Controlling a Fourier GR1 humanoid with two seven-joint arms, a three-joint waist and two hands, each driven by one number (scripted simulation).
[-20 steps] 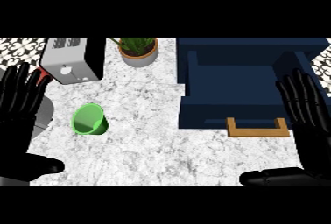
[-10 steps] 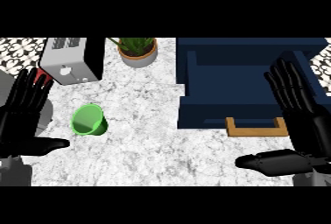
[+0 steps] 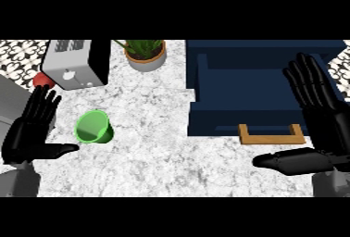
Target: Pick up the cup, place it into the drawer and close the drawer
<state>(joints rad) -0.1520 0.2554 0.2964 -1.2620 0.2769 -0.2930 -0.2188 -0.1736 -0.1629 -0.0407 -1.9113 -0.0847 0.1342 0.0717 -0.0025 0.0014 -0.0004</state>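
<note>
Marbled surface [image 3: 157, 139] carried the green cup [image 3: 94, 127] at left of centre, standing upright beside the left hand [image 3: 31, 134]. Blue drawer [image 3: 256, 99] stood open at upper right. Best approached from the side, thumb under, closing round the wall. Fingers of left and right hand [image 3: 318, 125] spread straight, holding nothing.

White marble counter [image 3: 157, 148], patterned tiles [image 3: 21, 58], perhaps floor
</note>
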